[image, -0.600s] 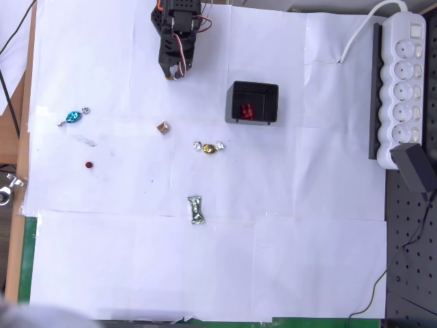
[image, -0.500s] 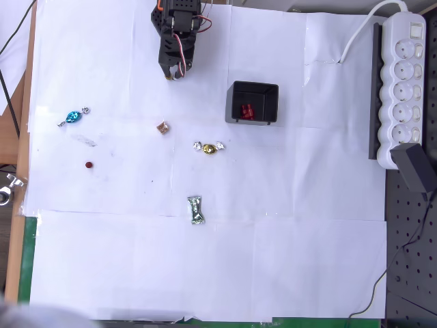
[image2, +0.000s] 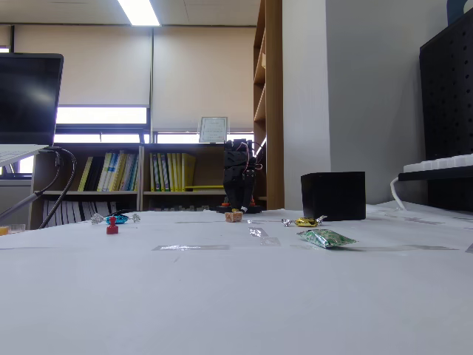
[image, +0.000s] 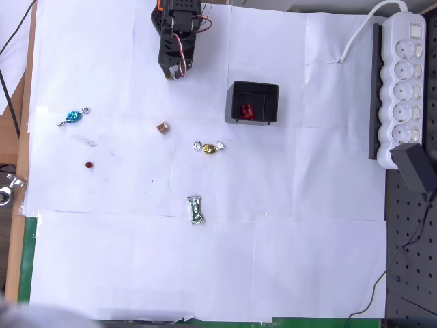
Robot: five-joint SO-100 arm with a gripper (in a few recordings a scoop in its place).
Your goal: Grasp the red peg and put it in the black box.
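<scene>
Nearest the fixed camera, on the white paper-covered table (image2: 236,296), you have a green foil-wrapped candy (image2: 326,237), which the overhead view shows lying alone toward the middle of the sheet (image: 196,210). Behind it you find the gold foil-wrapped candy with twisted silver ends (image2: 304,221), just in front of the small square black plastic box (image2: 333,196); from above that candy (image: 208,147) lies apart from the box, below and to the left of it. Your tiny dark-red peg (image2: 112,226) stands upright on the left side of the fixed view, with the blue foil-wrapped candy (image2: 115,218) just behind it. From overhead the peg is a small round dot (image: 89,165), well apart from the box and below the blue candy (image: 72,117). A small brownish-gold square candy (image: 162,127) sits between the peg's side of the table and the box. The box (image: 252,87) holds a bunch of brighter red pieces (image: 246,111) on its grey floor. Farthest back, your black arm's gripper (image: 175,72) hangs tips-down near the top edge, away from every object; you cannot tell from either view whether its fingers are parted or closed. A white power strip (image: 401,82) lies along the right edge.
</scene>
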